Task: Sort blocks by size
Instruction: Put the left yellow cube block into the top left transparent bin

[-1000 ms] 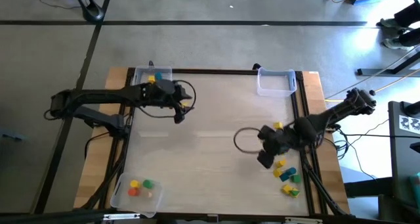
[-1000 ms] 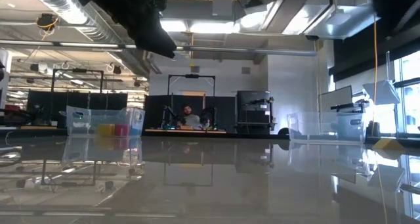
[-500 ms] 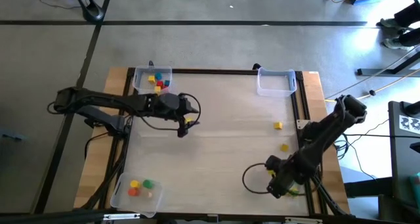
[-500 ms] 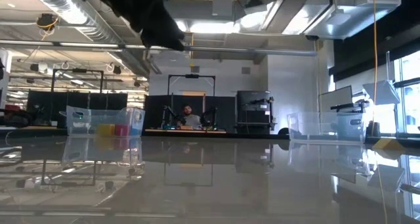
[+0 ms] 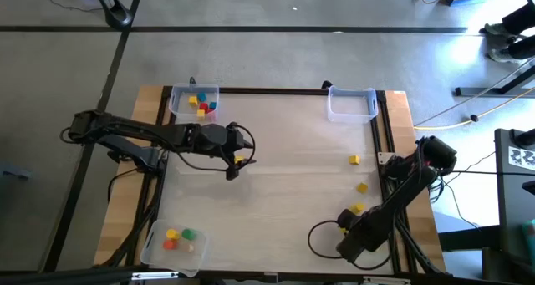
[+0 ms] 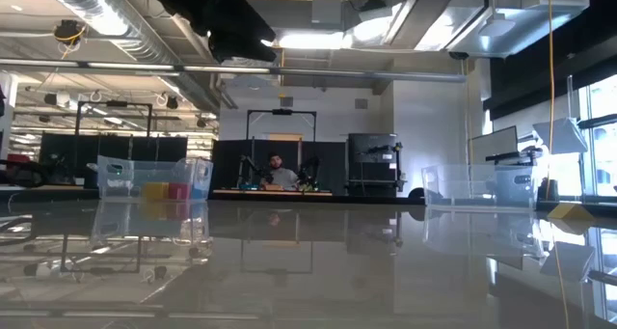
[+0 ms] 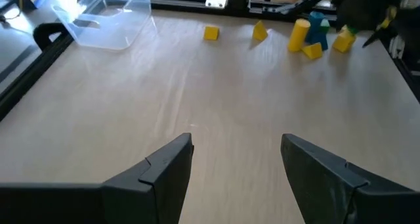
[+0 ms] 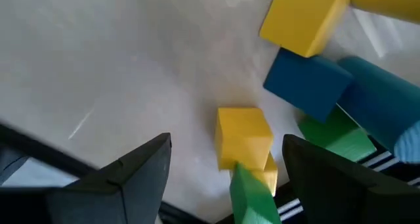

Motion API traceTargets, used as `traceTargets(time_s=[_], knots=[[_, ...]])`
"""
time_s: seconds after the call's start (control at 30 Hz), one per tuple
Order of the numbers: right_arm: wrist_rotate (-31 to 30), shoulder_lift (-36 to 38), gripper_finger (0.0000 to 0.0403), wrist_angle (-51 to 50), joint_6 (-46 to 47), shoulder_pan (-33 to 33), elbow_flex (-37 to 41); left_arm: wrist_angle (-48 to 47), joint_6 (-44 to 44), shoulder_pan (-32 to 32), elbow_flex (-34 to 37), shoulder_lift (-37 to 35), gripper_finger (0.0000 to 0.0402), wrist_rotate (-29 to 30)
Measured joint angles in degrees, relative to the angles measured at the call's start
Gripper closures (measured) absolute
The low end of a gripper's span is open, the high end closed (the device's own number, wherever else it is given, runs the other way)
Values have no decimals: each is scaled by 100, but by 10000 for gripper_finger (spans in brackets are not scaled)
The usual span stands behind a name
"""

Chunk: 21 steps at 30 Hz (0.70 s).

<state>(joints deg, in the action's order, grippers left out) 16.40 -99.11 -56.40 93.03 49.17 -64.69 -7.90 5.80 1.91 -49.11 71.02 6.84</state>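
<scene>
Loose blocks lie along the table's right side: yellow cubes [image 5: 354, 160] [image 5: 362, 187] [image 5: 357, 208], the rest hidden under my right arm. In the right wrist view a small yellow cube [image 8: 244, 135] lies on the table next to a green block [image 8: 252, 194], a blue block [image 8: 307, 83], a larger yellow block [image 8: 303, 19] and a teal cylinder [image 8: 387, 109]. My right gripper [image 8: 226, 184] [image 5: 355, 239] hangs open, pointing down just above the small yellow cube. My left gripper [image 7: 236, 155] [image 5: 234, 164] is open and empty over bare table, left of centre.
A clear tray [image 5: 194, 101] at the far left corner holds yellow and red blocks. A clear tray [image 5: 351, 104] stands at the far right. A third tray [image 5: 171, 241] at the near left holds yellow, green and orange blocks. Black frame rails [image 5: 380, 143] border the table.
My right gripper has swung from the middle right of the table toward the near edge, sunk down and tipped steeply downward over the block pile. My left gripper has moved away from the far-left tray toward the near edge. Both stay open.
</scene>
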Motion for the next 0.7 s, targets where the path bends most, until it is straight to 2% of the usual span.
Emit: traceTargets(time_s=[0.47, 0.7], knots=[[427, -555, 112, -146, -186, -5, 0, -4, 2, 0, -2, 0, 180, 4], [540, -581, 112, 412, -262, 0, 250, -8, 0, 0, -2, 0, 180, 4]])
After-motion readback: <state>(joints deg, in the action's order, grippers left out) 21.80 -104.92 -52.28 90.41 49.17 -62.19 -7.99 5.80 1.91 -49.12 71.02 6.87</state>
